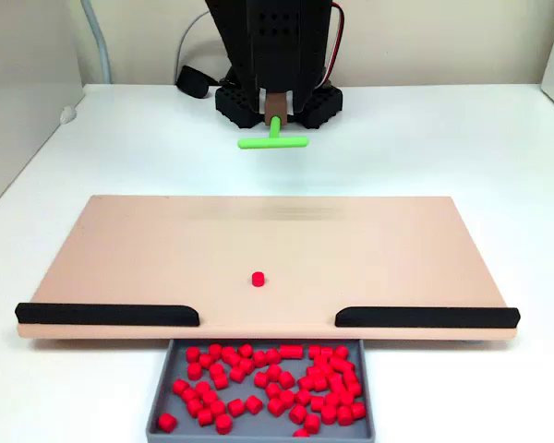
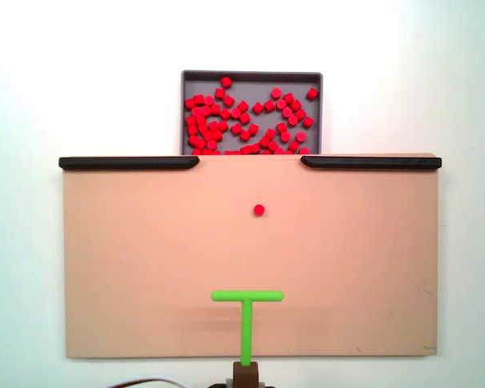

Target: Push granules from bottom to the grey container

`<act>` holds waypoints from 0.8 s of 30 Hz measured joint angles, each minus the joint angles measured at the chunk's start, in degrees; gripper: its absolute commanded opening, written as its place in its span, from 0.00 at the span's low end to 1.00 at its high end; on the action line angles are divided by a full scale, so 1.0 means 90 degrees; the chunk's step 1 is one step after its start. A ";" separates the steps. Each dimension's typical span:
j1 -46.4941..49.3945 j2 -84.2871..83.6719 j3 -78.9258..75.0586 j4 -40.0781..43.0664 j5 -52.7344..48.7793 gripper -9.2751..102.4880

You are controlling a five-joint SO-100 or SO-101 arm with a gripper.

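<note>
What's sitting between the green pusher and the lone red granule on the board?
Nothing: in a fixed view, bare peach board runs from the green pusher up to the lone granule.

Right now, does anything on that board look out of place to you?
Yes, one red granule sits alone in the middle of the peach board, while all the others lie heaped in the grey container beyond the gap between the black strips. Nothing looks spilled or damaged.
</note>
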 measured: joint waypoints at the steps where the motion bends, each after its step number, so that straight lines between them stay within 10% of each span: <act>1: 0.0000 0.0000 0.0000 0.0000 0.0000 0.09; 24: -0.0010 -0.0225 0.0000 0.0000 0.0000 0.08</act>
